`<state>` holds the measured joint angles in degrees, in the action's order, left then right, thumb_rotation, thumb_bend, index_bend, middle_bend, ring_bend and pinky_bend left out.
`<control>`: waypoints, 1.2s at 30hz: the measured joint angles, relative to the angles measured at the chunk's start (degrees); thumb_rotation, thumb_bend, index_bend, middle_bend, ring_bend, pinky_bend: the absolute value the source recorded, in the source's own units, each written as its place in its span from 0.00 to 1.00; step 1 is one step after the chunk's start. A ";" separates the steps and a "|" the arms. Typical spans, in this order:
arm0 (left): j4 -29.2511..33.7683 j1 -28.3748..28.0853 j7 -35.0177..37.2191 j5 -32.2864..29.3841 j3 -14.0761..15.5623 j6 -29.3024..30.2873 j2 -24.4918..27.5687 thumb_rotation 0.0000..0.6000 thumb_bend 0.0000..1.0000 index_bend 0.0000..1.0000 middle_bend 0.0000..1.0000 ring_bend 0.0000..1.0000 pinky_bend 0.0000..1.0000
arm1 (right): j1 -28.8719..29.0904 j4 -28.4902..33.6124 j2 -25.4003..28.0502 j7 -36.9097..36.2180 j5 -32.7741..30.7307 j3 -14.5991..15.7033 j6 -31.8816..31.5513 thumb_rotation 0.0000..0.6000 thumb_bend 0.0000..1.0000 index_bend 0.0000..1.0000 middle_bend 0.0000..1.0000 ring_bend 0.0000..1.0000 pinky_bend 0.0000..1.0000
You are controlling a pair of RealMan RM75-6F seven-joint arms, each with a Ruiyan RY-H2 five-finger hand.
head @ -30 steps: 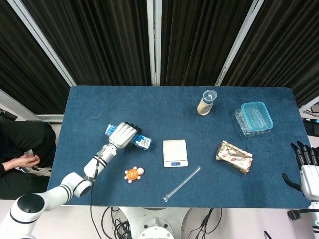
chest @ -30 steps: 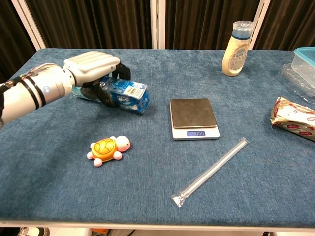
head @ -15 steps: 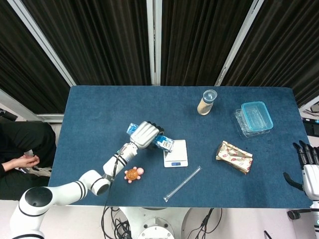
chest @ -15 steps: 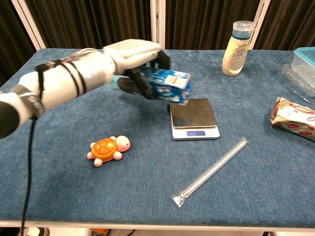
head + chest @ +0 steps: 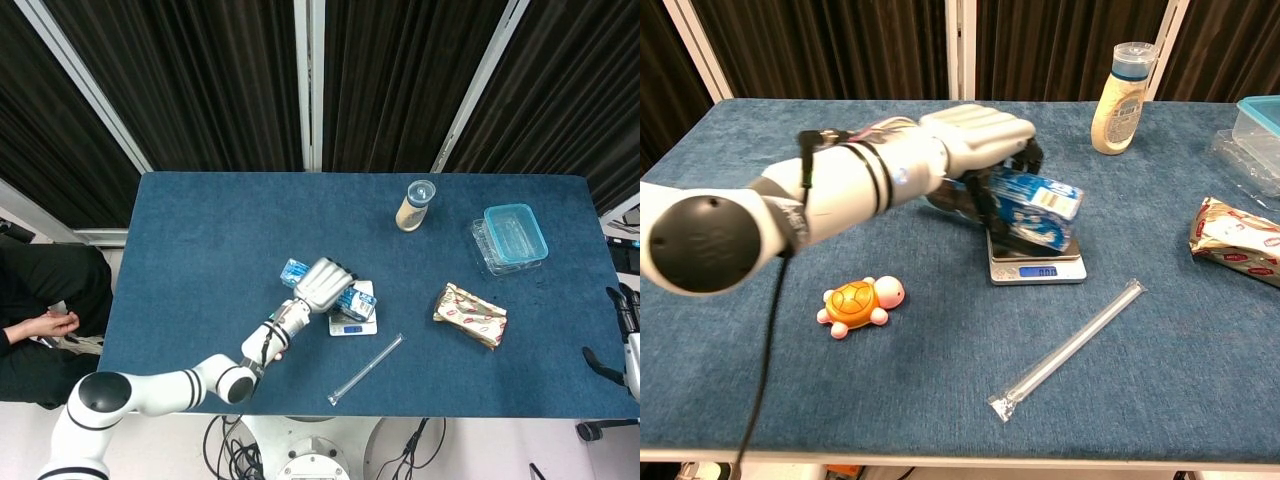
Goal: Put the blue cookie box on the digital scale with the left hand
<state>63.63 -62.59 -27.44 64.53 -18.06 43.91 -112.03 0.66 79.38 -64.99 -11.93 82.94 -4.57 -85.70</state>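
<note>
Left hand (image 5: 975, 135): fingers clamped around blue cookie box (image 5: 1038, 207)
Box: tilted over digital scale (image 5: 1036, 268)
Right hand (image 5: 630, 335): table edge, grip indiscernible

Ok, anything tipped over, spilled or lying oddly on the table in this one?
Nothing spilled or damaged. The blue cookie box sits tilted over the digital scale, but the left hand grips it, so that is mid-placement. The bottle stands upright, and the turtle toy and straw lie flat.
</note>
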 measured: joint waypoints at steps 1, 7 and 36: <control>-0.11 -0.44 -0.67 -0.83 -0.37 0.02 -0.52 1.00 0.24 0.57 0.57 0.48 0.54 | -0.06 -0.15 -0.01 -0.22 -0.01 0.00 -0.03 1.00 0.16 0.00 0.00 0.00 0.00; -1.63 -3.37 -3.07 -4.52 -2.00 -0.22 -3.18 1.00 0.25 0.56 0.56 0.48 0.53 | -0.28 -0.93 -0.02 -1.34 -0.06 -0.04 -0.09 1.00 0.16 0.00 0.00 0.00 0.00; 14.32 -0.92 -12.38 -15.38 2.93 4.68 8.01 1.00 0.19 0.00 0.05 0.00 0.02 | -0.41 -0.88 0.12 -1.10 0.52 -0.13 -0.23 1.00 0.16 0.00 0.00 0.00 0.00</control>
<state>77.95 -63.52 -39.82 49.15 -15.13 48.60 -104.02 0.25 78.50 -64.87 -13.03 83.45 -4.71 -85.92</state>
